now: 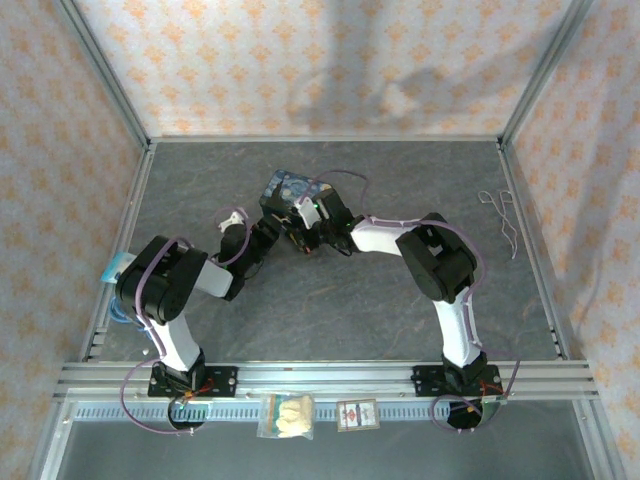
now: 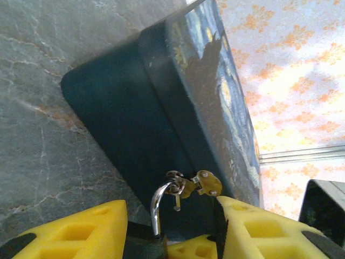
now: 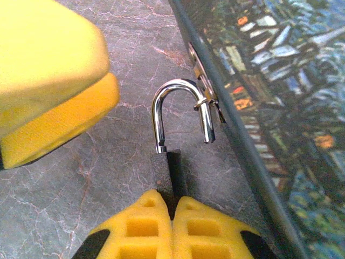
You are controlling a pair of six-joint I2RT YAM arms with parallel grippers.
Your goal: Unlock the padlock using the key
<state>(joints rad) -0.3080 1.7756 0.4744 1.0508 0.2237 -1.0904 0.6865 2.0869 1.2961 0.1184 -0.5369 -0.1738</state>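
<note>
The padlock [image 3: 168,168] has a small dark body, and my right gripper [image 3: 173,197] is shut on it. Its silver shackle [image 3: 175,86] stands open, the free leg hooked through the brass hasp [image 3: 200,73] of the starry-night box [image 3: 280,91]. In the left wrist view the shackle [image 2: 155,208] rises to the hasp [image 2: 207,183] on the box's dark side [image 2: 124,118]. My left gripper [image 2: 172,208] is open, its yellow fingers [image 2: 70,229] standing on either side of the padlock without touching it. The key is hidden. From above, both grippers [image 1: 272,232] [image 1: 305,235] meet at the box [image 1: 285,187].
Thin bent wire loops [image 1: 505,215] lie at the far right of the table. Two small bags [image 1: 285,413] sit on the front rail. A teal object [image 1: 115,268] lies at the left edge. Aluminium frame posts [image 1: 110,85] border the grey table.
</note>
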